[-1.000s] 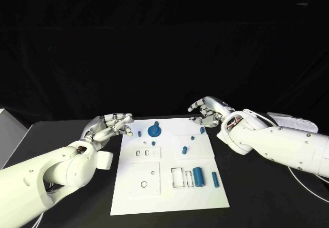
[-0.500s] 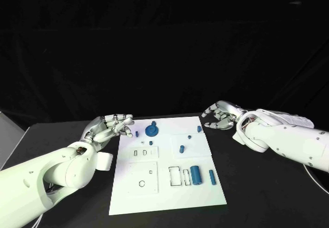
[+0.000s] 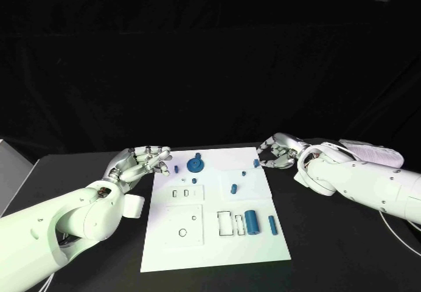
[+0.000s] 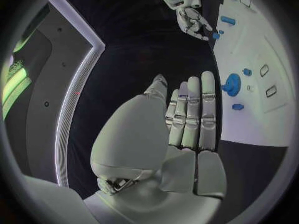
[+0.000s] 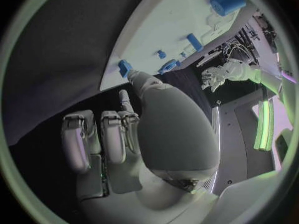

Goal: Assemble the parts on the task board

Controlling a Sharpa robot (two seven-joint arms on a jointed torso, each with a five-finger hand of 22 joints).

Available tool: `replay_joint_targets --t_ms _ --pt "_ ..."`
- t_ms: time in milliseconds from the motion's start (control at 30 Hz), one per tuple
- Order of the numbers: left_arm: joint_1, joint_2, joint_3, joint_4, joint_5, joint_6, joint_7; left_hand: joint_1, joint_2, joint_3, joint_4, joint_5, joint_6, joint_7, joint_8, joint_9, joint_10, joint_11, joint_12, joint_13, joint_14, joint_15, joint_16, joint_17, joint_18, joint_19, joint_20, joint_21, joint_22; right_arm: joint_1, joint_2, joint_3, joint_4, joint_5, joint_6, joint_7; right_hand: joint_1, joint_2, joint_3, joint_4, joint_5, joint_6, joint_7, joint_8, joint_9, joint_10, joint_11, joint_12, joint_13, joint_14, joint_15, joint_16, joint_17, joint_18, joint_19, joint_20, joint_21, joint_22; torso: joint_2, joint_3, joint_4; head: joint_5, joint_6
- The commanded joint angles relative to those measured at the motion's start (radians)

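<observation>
- A white task board [image 3: 219, 243] lies flat in the middle of a black table [image 3: 351, 255], its long side running away from the robot.
- The left hand [image 3: 143, 163] hovers just off the board's far left corner. Its fingers are curled loosely with nothing in them; in the left wrist view [image 4: 187, 119] they lie straight and side by side, again holding nothing.
- The right hand [image 3: 276, 154] is at the board's far right edge, fingers bent inward. Its fingertips are at a small blue peg [image 3: 256, 163] sitting at that edge. In the right wrist view, one fingertip [image 5: 138, 77] touches the peg [image 5: 124, 67], but whether the hand actually holds it cannot be told.
- A round blue knob-like part [image 3: 196, 165] sits near the far end of the board, with a small blue peg [image 3: 176, 170] to its left and a tiny blue piece [image 3: 194, 180] just in front of it.
- A short blue peg [image 3: 234, 189] lies near the board's middle, with a smaller blue bit [image 3: 243, 174] beyond it.
- A thick blue cylinder [image 3: 252, 222] lies on the near right part of the board, beside two outlined rectangular slots [image 3: 226, 223].
- A thinner blue rod [image 3: 273, 225] lies just right of the cylinder, near the board's edge.
- Two small slots [image 3: 182, 193] and a round hole [image 3: 182, 232] mark the left side of the board.
</observation>
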Motion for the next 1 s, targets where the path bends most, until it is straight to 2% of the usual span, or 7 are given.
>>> replay_joint_targets --t_ms 33,300,467,1000 --pt "0.0 0.0 0.001 0.003 -0.011 0.02 0.003 0.009 -0.003 0.008 -0.001 0.006 0.006 -0.005 0.005 0.002 0.008 0.001 0.007 0.002 -0.004 -0.003 0.005 0.002 0.004 -0.007 -0.004 0.007 0.002 -0.004 0.009 0.0 -0.008 -0.021 -0.014 -0.034 -0.011 -0.002 -0.005 0.001 0.006 -0.006 0.001 -0.005 -0.001 0.104 0.009 0.002 0.263 0.106 0.007 0.004 0.254 -0.007 0.107 0.007 0.002 0.263 0.0 0.0006 -0.0004 0.002 -0.004" --pt "0.0 -0.001 0.001 0.004 -0.012 0.02 0.003 0.009 -0.003 0.008 -0.001 0.006 0.006 -0.005 0.005 0.002 0.009 0.001 0.008 0.003 -0.004 -0.003 0.006 0.002 0.004 -0.007 -0.005 0.008 0.002 -0.008 0.021 0.0 -0.015 -0.023 0.0 -0.043 -0.013 -0.002 -0.006 0.002 0.006 -0.008 0.001 -0.007 -0.001 0.104 0.01 0.002 0.263 0.106 0.008 0.004 0.255 -0.007 0.107 0.008 0.002 0.263 -0.001 -0.0016 -0.0003 0.001 -0.008" --pt "0.0 -0.003 0.001 0.004 -0.012 0.02 0.002 0.009 -0.004 0.008 -0.001 0.006 0.005 -0.005 0.005 0.002 0.008 0.001 0.009 0.003 -0.004 -0.003 0.006 0.002 0.004 -0.007 -0.005 0.008 0.002 -0.013 0.023 0.0 -0.018 -0.027 0.016 -0.049 -0.014 -0.002 -0.007 0.003 0.006 -0.008 0.001 -0.007 -0.001 0.104 0.01 0.002 0.263 0.106 0.008 0.004 0.255 -0.007 0.107 0.008 0.002 0.263 -0.002 -0.0005 -0.0018 0.005 -0.013" --pt "0.0 -0.004 0.001 0.005 -0.013 0.02 0.001 0.009 -0.004 0.008 -0.001 0.006 0.005 -0.005 0.005 0.002 0.007 0.001 0.009 0.004 -0.004 -0.004 0.007 0.002 0.004 -0.008 -0.005 0.009 0.003 -0.016 0.022 0.0 -0.005 -0.032 0.03 -0.051 -0.021 0.004 -0.008 0.008 0.005 0.0 0.0 -0.003 0.001 0.104 0.01 0.002 0.263 0.106 0.008 0.005 0.257 -0.007 0.107 0.009 0.002 0.263 -0.001 -0.0003 -0.0017 0.007 -0.014"
